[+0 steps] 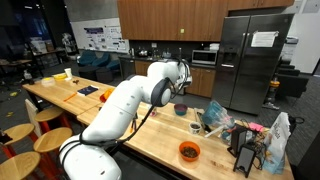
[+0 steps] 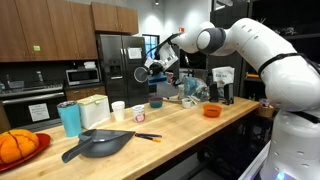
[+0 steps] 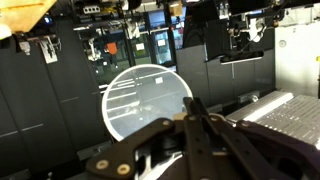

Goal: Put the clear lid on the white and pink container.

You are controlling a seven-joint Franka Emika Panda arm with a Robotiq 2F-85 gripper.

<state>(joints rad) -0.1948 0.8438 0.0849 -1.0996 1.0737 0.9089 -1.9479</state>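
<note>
My gripper (image 3: 192, 112) is shut on the edge of the clear round lid (image 3: 148, 100), which fills the middle of the wrist view. In both exterior views the gripper (image 2: 150, 68) (image 1: 185, 80) is raised well above the wooden counter (image 2: 190, 128). The lid shows faintly at the fingertips (image 2: 142, 73). The white and pink container (image 2: 139, 115) stands on the counter below and a little to one side of the gripper, apart from it. In the wrist view the container is out of sight.
A dark purple bowl (image 2: 156, 101) (image 1: 181, 109) and an orange bowl (image 2: 211, 110) (image 1: 189, 151) stand on the counter. A white cup (image 2: 118, 109), a teal tumbler (image 2: 69, 118), a black pan (image 2: 98, 143) and cluttered bags (image 1: 245, 135) are there too.
</note>
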